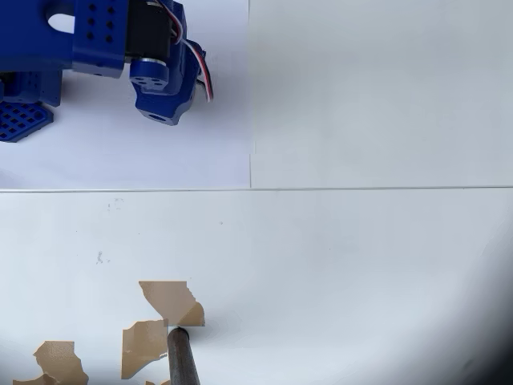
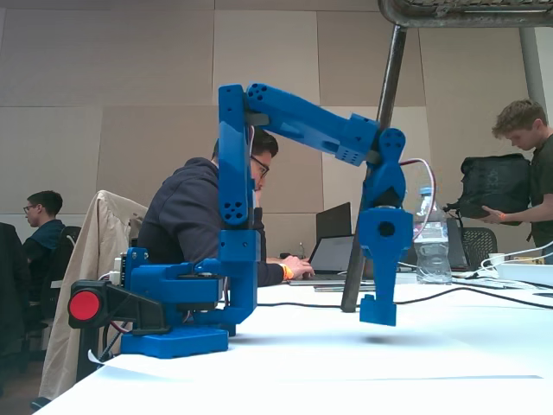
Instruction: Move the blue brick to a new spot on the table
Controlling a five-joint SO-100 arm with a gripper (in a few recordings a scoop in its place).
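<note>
White panels with thin seams make up the counter (image 1: 361, 265) in the overhead view, scarred by a few brown torn patches (image 1: 171, 301) near the bottom edge, where a dark pole (image 1: 183, 358) meets the surface. At upper left the blue arm (image 1: 112, 36) reaches in over a brighter sheet, its pincer (image 1: 164, 100) pointing down at the camera's angle; from above I cannot tell how far its jaws stand apart. I cannot find the blue brick on the bare surface in this view.

From the fixed view at counter height, the arm (image 2: 238, 199) rises from its base and bends forward, with the pincer (image 2: 378, 311) hanging just above the counter (image 2: 363, 363) over a faint shadow. Its tip reads as a single blue block, so whether it is parted, or holds the brick, cannot be told. People sit and stand at laptops behind.

As a judgement, a small hard plastic brick should be light, rigid and somewhat slick; taking it across two flat opposite sides, below the studs, would likely hold it best.
</note>
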